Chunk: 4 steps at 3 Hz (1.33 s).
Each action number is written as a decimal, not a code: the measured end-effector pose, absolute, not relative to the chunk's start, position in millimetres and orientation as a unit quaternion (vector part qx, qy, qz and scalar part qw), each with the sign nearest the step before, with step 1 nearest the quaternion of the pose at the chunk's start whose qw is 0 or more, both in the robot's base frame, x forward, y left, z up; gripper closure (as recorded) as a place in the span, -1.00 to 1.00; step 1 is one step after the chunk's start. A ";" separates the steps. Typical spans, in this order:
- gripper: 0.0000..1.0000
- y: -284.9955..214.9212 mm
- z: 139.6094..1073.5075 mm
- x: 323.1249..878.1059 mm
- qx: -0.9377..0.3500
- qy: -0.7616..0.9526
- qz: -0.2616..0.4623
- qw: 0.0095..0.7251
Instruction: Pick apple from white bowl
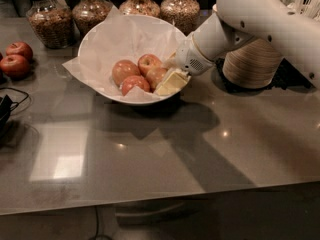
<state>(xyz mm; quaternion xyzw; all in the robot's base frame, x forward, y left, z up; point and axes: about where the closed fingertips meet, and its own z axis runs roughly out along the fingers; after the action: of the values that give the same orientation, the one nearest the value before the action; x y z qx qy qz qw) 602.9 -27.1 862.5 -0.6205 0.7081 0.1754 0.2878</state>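
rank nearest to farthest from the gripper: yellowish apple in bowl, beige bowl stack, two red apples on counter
Gripper at the right rim of the white bowl.
1. Yellowish apple, just left.
2. Beige bowl stack, right.
3. Two red apples, far left.

Glossy white bowl [167,34], crinkled paper [100,59] lining; smooth apple [156,76]; glossy grey surface [150,159]; matt cream plastic hand [172,82] at bowl's right rim.
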 end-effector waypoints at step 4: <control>1.00 -27.0 862.5 602.9 -0.621 0.708 0.175 0.288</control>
<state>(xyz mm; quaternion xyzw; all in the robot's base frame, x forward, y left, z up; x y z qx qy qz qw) 602.9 -27.0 862.5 -0.6205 0.7081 0.1755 0.2877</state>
